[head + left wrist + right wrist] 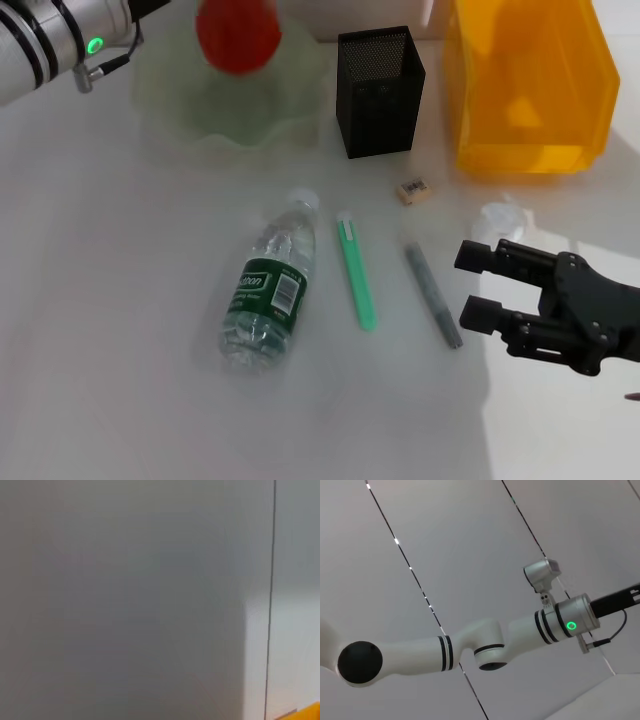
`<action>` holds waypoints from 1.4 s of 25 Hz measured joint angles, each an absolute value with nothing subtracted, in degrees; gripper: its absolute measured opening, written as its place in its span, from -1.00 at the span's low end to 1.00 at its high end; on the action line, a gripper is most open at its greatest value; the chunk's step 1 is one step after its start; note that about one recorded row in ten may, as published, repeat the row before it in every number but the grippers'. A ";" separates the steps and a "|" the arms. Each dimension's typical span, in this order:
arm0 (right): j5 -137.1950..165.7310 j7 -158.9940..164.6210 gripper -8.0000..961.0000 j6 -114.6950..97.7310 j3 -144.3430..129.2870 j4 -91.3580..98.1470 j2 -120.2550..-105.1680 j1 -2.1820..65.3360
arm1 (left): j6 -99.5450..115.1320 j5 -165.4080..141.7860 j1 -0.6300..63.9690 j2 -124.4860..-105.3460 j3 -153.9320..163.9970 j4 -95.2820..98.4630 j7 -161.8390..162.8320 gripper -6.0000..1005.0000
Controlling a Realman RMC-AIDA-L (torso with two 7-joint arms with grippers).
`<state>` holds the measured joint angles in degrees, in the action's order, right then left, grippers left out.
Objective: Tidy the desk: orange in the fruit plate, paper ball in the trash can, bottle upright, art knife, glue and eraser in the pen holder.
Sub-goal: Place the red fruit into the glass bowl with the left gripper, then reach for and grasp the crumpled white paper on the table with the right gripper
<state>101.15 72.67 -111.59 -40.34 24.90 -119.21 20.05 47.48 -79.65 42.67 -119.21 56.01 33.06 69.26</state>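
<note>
The red-orange orange (pixel 238 35) shows blurred over the far part of the pale green fruit plate (pixel 240 115); I cannot tell if it rests there. My left arm (pixel 60 40) reaches in at the far left, its gripper out of view. The bottle (pixel 270 285) lies on its side at the middle. Beside it lie the green art knife (pixel 355 270) and the grey glue (pixel 433 295). The tan eraser (pixel 412 190) sits before the black pen holder (pixel 378 90). My right gripper (pixel 472 287) stands open near the white paper ball (pixel 503 215), holding nothing. The trash can (pixel 525 85) stands far right.
The right wrist view shows only my left arm (pixel 470 650) against a wall. A plain wall fills the left wrist view, with a corner of the trash can (pixel 310 714) at its edge. Bare white table (pixel 100 330) spreads left of the bottle.
</note>
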 joint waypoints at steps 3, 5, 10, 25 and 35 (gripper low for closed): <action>101.15 72.67 0.57 -111.35 -40.32 24.33 -119.19 20.17 | 46.68 -79.26 42.72 -119.22 56.85 32.82 69.00 -0.78; 101.15 72.67 0.57 -110.97 -40.28 24.13 -119.17 20.22 | 47.21 -77.20 41.88 -119.20 56.96 32.70 68.50 -0.70; 101.13 72.70 0.57 -111.40 -38.59 24.29 -119.15 20.26 | 59.03 -75.75 37.29 -118.32 57.32 34.17 69.43 -0.33; 112.19 117.07 0.57 -119.54 -31.36 69.70 -111.96 23.19 | 92.70 -101.03 27.79 -110.13 56.59 38.82 78.30 0.64; 145.22 135.21 0.57 -114.40 -48.78 86.59 -114.21 35.96 | 92.59 -103.87 27.72 -110.42 56.51 39.21 79.38 0.67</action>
